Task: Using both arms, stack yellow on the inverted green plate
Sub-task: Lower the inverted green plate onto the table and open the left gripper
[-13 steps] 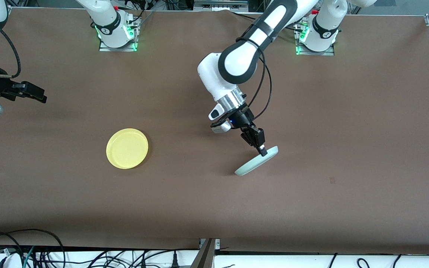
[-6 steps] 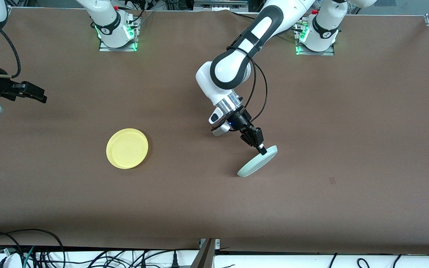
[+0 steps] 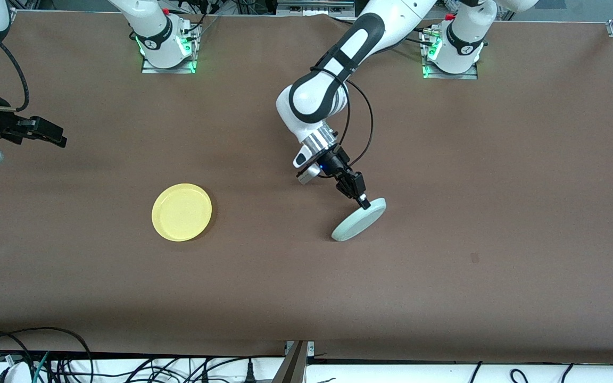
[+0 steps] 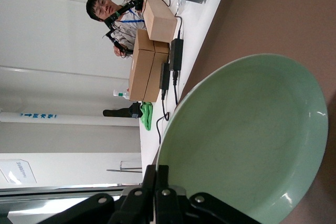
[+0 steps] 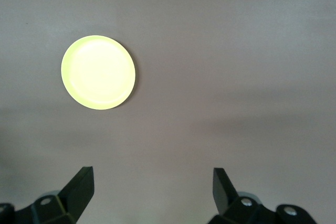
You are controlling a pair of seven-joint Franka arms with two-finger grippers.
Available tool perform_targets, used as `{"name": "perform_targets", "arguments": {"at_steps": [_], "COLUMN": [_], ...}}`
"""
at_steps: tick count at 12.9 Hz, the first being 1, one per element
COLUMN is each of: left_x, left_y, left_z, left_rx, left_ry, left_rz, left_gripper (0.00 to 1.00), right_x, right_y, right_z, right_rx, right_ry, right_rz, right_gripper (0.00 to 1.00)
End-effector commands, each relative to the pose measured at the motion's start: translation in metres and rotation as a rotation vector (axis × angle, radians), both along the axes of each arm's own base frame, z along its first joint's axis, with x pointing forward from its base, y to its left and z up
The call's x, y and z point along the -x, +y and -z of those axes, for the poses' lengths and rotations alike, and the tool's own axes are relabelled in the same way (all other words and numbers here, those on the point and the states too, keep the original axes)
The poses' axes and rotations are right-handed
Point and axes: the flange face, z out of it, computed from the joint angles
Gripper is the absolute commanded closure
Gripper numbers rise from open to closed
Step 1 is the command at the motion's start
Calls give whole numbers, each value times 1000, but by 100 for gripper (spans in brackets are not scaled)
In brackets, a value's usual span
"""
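Note:
My left gripper (image 3: pixel 363 203) is shut on the rim of the pale green plate (image 3: pixel 358 219) and holds it tilted steeply on edge over the middle of the table. In the left wrist view the plate's hollow face (image 4: pixel 247 145) fills the lower right of the frame, with the closed gripper (image 4: pixel 161 174) pinching its rim. The yellow plate (image 3: pixel 181 211) lies flat and upright on the table toward the right arm's end; it also shows in the right wrist view (image 5: pixel 98 72). My right gripper (image 3: pixel 54 137) is open and empty, waiting high over the table's right-arm end (image 5: pixel 152 182).
The brown table (image 3: pixel 445 159) has both arm bases along its edge farthest from the front camera. Cables hang along the edge nearest that camera (image 3: pixel 46 361). A small dark mark (image 3: pixel 474 258) lies on the table toward the left arm's end.
My left gripper has carried the tilted green plate a little toward the right arm's end and away from the front camera. The right arm and yellow plate have not moved.

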Motion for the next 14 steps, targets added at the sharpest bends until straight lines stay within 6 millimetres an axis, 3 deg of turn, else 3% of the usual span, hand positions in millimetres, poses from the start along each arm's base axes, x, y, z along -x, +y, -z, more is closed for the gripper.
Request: {"name": "perform_targets", "arguments": {"at_steps": [1,2,3,4,7,10,14], "left_x": [19,25,31,36,41,35,17], "left_y": [-7,-8,-13,-16,-23,-30,-29], "left_z": [4,8,7,7,9,5,-9], "left_rx": [10,41,78,100,289,593,867], "left_ry": [5,26,39,60,194,231,329], "left_rz": [9,-19,-41,-56,-154,-294,-437], "left_gripper": [51,39,16,0,0,0,0], "right_x": [0,0,0,0,0,1,1], "right_y": [-1,-1,-1,-1,-1,-3,-3], "right_z": [-1,-1,-2,-1,-1,-1,-1], "right_rx": [-19,-19,-19,-19,-19,-20,-21], "right_ry": [8,8,6,8,9,17,15], "right_rz": [-4,-4,-4,-4,-4,-2,-2], "right_gripper": [0,0,0,0,0,0,0]}}
